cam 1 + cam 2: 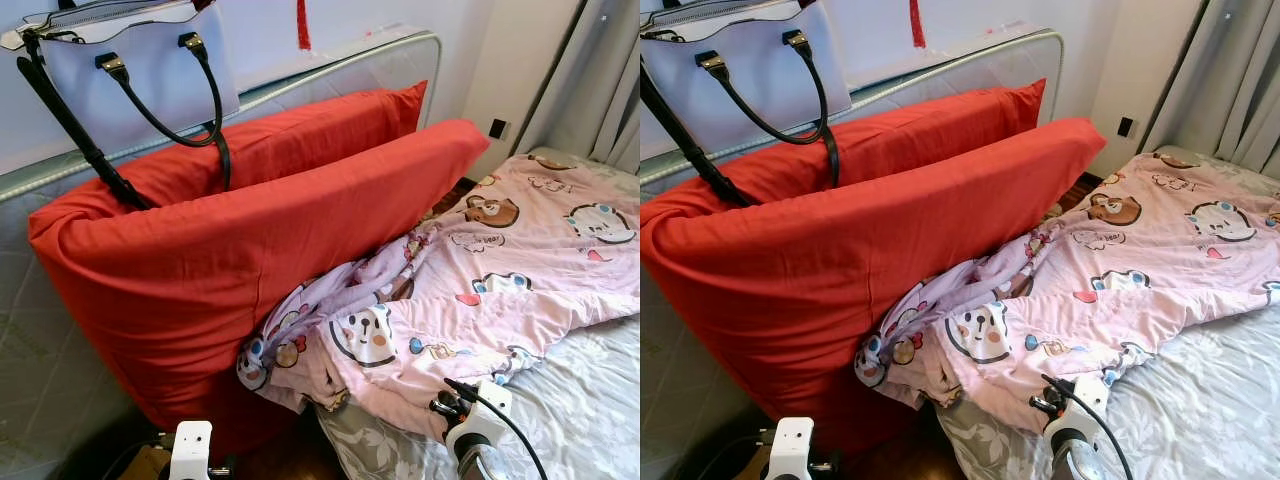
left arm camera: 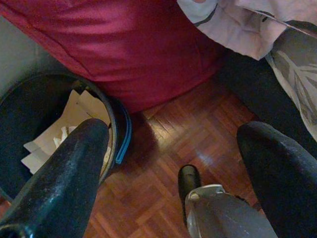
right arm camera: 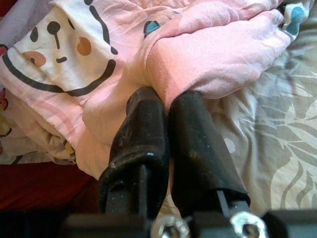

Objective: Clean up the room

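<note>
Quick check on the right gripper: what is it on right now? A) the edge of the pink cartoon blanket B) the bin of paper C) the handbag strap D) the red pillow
A: the right gripper has its fingers pressed together on a fold of the pink cartoon blanket at the bed's edge.

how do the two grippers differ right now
The left gripper is open; the right gripper is shut on the pink quilt. The left gripper hangs over wooden floor beside a trash bin; the right gripper is at the quilt's edge on the bed. Both have black fingers.

Right gripper jaws together, left gripper jaws apart, seemingly idle.
</note>
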Robot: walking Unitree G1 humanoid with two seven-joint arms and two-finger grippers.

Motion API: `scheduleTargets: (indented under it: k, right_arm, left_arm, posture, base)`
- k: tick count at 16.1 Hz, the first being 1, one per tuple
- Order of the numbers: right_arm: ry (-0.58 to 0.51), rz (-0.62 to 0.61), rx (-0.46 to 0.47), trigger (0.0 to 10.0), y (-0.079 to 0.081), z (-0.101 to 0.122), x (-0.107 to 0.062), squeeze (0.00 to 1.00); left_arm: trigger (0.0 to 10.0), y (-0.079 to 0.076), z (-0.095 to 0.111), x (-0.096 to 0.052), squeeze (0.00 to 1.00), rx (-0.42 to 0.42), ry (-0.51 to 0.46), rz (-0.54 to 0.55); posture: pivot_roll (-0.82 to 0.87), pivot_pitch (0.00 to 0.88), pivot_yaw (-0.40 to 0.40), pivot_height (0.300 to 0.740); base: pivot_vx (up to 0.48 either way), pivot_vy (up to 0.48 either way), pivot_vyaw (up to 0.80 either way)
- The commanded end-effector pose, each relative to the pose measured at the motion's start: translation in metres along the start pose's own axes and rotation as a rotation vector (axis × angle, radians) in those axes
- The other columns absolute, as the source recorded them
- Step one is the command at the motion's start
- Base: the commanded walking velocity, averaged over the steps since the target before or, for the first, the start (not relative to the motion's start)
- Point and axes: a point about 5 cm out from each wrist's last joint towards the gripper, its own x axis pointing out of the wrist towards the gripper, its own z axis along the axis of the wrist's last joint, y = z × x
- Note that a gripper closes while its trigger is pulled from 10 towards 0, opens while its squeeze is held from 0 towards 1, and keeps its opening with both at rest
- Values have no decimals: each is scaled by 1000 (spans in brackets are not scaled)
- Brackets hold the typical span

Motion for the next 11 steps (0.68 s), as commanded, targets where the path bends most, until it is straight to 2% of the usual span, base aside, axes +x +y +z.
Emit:
scheduleTargets:
  k: [1,6,11]
  right_arm:
    - [-18,-11,3,10000,-1,3,0,0]
    - [-32,-24,3,10000,-3,3,-1,0]
    - [-96,-50,-9,10000,-3,14,1,0]
  left_arm:
    - [10000,0,-5,-2,0,23,17,-10]
    - [10000,-2,-6,-2,0,25,15,-13]
    - [10000,-3,-7,-2,0,25,14,-14]
  posture:
    - [-75,0,4,740]
    - [-74,0,2,740]
    - [-72,0,-1,740]
  base:
    - [-255,0,0]
    - [-279,0,0]
    - [-280,0,0]
